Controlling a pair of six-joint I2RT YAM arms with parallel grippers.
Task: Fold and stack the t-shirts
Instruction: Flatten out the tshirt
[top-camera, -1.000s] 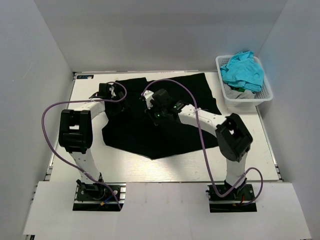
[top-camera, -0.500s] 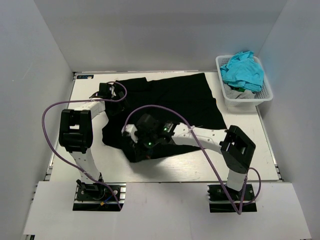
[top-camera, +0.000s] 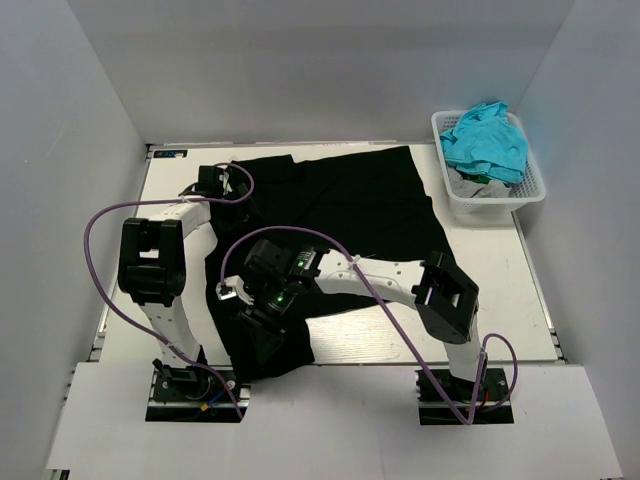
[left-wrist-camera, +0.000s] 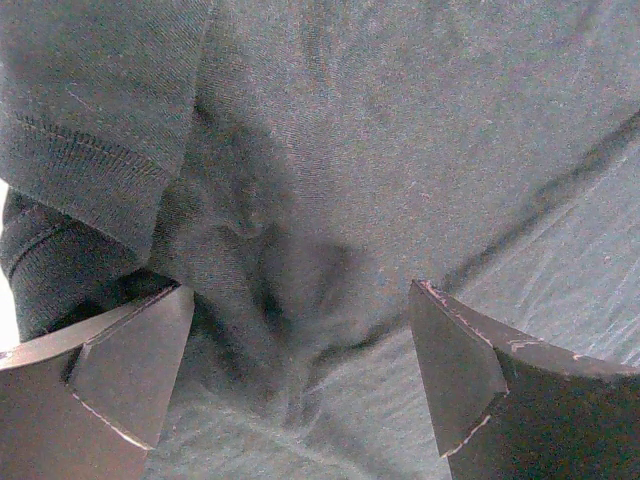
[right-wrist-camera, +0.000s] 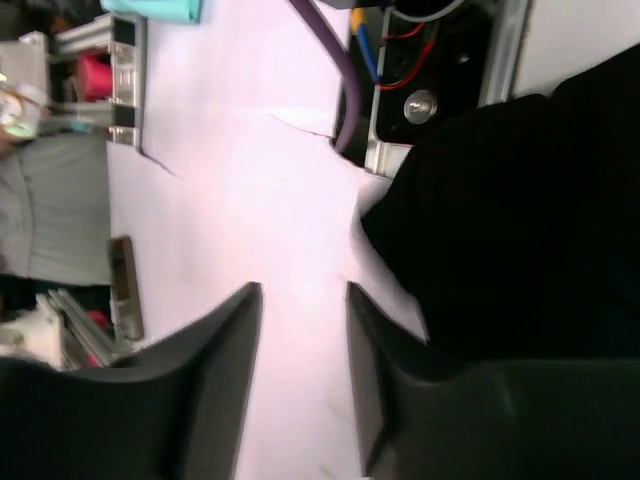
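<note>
The black t-shirt (top-camera: 360, 200) lies across the table (top-camera: 500, 300), one corner reaching the near edge. The left gripper (left-wrist-camera: 300, 330) is spread wide over bunched cloth. The right gripper (right-wrist-camera: 302, 300) stands parted, nothing between its fingers.

White arms (top-camera: 385, 272) carry black joints (top-camera: 150, 262) and purple cables (top-camera: 87, 240).

Left fingers (left-wrist-camera: 108, 372) wide, right fingers (right-wrist-camera: 205, 385) ajar
</note>
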